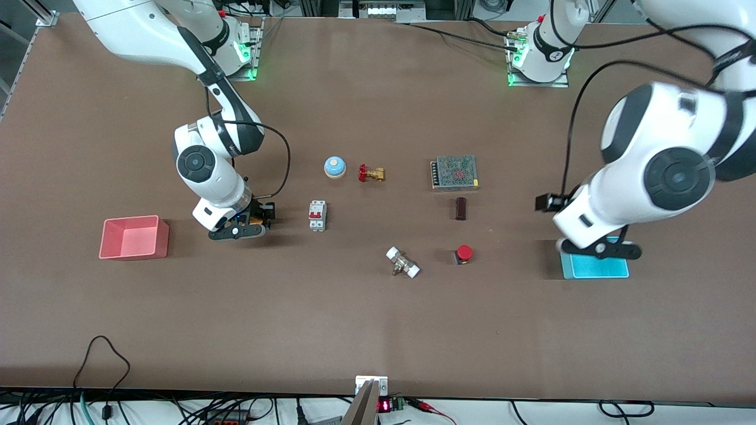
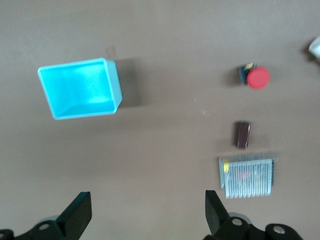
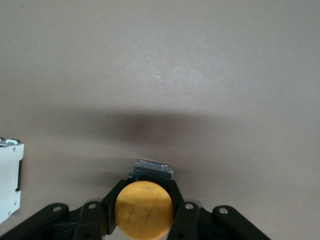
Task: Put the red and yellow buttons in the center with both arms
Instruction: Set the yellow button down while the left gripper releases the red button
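Between the right gripper's (image 3: pixel 145 212) 2 fingers sits the yellow button (image 3: pixel 144 209), pinched at its cap; its black body is mostly hidden beneath, and whether it touches the brown tabletop (image 1: pixel 366 319) cannot be told. That gripper is between the pink tray (image 1: pixel 133 237) and a white circuit breaker (image 1: pixel 317 215), which the right wrist view cuts off. The red button (image 1: pixel 463 253) rests on the table toward the left arm's end, nearer the front camera than a dark block (image 1: pixel 460 208). The left gripper (image 2: pixel 147 215), spread wide, hangs over the cyan tray (image 1: pixel 593 267), partly covering it. No writing is readable.
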You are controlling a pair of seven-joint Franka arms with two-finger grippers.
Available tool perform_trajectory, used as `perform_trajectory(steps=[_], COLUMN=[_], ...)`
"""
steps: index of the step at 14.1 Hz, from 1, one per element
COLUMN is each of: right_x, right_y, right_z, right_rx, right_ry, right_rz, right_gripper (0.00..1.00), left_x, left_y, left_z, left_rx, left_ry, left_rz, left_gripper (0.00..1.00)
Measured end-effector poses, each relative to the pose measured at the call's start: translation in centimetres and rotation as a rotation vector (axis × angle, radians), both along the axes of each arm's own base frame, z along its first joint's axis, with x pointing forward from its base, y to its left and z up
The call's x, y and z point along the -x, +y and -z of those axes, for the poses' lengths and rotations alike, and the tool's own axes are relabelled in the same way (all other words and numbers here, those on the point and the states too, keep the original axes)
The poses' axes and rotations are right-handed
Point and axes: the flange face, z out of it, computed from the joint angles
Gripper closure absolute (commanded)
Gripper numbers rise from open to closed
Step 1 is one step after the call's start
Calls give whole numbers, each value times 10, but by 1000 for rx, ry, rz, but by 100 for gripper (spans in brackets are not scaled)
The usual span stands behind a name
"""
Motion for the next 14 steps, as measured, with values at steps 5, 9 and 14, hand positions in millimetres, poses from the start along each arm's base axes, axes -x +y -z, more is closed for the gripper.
perform_trajectory(steps=[5,9,14], right_x=[-2,-25,-41], right_y=[0,-15,-68], right_z=[-2,-50,-233], right_rx=[-3,-4,-11], right_ry=[-8,-58,-50], right_rz=[2,39,153], right_gripper=[0,0,0], left_x=[62,100,92], left_y=[54,106,110], left_z=[-70,-83,-80], left_rx=[73,93,106], left_ry=[52,-20,-112], left_rz=[25,26,74], left_gripper=[0,0,0])
